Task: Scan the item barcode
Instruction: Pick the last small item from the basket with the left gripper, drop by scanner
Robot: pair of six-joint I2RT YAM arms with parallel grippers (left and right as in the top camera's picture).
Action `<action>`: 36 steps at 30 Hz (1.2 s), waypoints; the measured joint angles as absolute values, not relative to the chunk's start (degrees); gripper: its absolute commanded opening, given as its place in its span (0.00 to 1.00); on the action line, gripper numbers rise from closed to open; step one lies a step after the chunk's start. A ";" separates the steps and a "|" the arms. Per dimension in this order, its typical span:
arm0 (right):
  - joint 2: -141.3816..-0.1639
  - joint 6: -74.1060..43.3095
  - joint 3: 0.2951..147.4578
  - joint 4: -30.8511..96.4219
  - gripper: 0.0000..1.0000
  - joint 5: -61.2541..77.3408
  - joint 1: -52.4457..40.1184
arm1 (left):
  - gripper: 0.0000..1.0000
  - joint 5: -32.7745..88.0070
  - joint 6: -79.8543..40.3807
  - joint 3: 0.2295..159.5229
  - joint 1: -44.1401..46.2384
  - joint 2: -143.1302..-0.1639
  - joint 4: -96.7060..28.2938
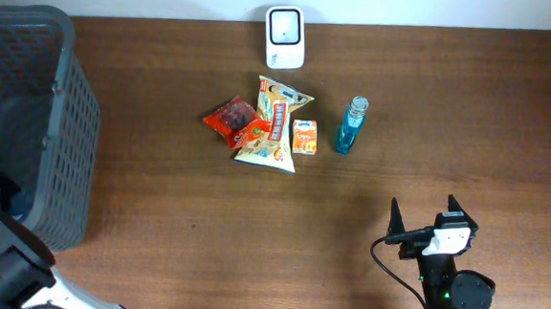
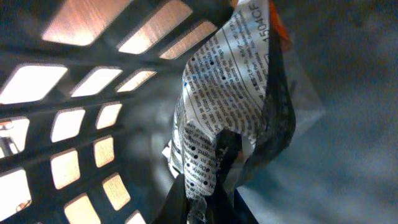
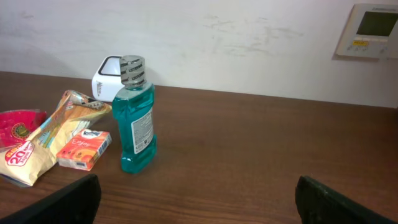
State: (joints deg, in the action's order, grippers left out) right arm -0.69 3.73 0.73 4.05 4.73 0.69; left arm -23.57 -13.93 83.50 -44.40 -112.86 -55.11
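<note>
In the left wrist view my left gripper (image 2: 202,202) is shut on the lower end of a crinkled packet (image 2: 227,93), white with black print and an orange corner. It is inside the dark mesh basket (image 2: 81,106). In the overhead view this gripper is visible at the left edge. The white barcode scanner (image 1: 285,37) stands at the far edge of the table, also seen as a white scanner (image 3: 106,74) from the right wrist. My right gripper (image 1: 434,222) stands open near the front right, with nothing between its fingers (image 3: 68,199).
A pile of snack packets (image 1: 268,125), a small orange box (image 1: 304,136) and a blue mouthwash bottle (image 1: 352,126) sit mid-table in front of the scanner. The bottle (image 3: 135,118) stands upright. A wall panel (image 3: 370,30) hangs at the back right.
</note>
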 measured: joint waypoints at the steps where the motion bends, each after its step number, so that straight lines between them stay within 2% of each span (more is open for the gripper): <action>1: -0.69 3.70 0.73 4.03 0.98 4.75 0.69 | 0.00 -20.99 -13.96 85.56 -44.38 -112.88 -56.62; 5: -0.69 3.73 0.73 4.05 0.98 4.75 0.69 | 0.00 -11.42 -14.15 95.33 -42.96 -112.38 -60.31; 9: -0.69 3.73 0.73 4.05 0.98 4.75 0.69 | 0.00 -3.51 -14.17 106.45 -36.71 -106.80 -60.69; 13: -0.69 3.68 0.73 4.05 0.98 4.75 0.69 | 0.00 0.01 -14.26 115.00 -24.51 -97.82 -59.00; 18: -0.69 3.73 0.73 4.05 0.98 4.75 0.69 | 0.00 3.70 -14.37 116.62 -2.42 -90.61 -58.67; 21: -0.69 3.73 0.73 4.05 0.98 4.75 0.69 | 0.00 4.32 -14.26 116.84 10.44 -95.48 -60.25; 23: -0.69 3.70 0.73 4.05 0.99 4.73 0.69 | 0.00 3.84 -14.11 116.86 15.16 -101.32 -60.29; 27: -0.69 3.70 0.73 4.05 0.98 4.75 0.69 | 0.00 -0.05 -14.09 116.77 20.14 -115.39 -60.31; 31: -0.69 3.73 0.73 4.05 0.98 4.73 0.69 | 0.00 -4.05 -14.09 116.68 20.67 -124.33 -60.36; 32: -0.69 3.70 0.73 4.05 0.98 4.75 0.69 | 0.03 -4.08 -14.09 116.68 20.67 -126.02 -60.31; 33: -0.69 3.73 0.73 4.05 0.98 4.75 0.69 | 0.23 -3.88 -14.09 116.68 20.67 -127.13 -60.34; 34: -0.69 3.68 0.73 4.05 0.98 4.75 0.69 | 0.70 -3.49 -14.06 116.68 20.69 -127.92 -60.29; 35: -0.69 3.70 0.73 4.05 0.98 4.75 0.69 | 0.86 -2.42 -13.56 116.68 20.73 -128.95 -60.27; 36: -0.69 3.70 0.73 4.05 0.98 4.75 0.69 | 0.95 -1.58 -13.72 116.68 20.73 -129.38 -60.27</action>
State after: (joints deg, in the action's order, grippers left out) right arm -0.69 3.70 0.73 4.05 4.75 0.69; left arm -1.58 -13.72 116.68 20.73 -129.38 -60.27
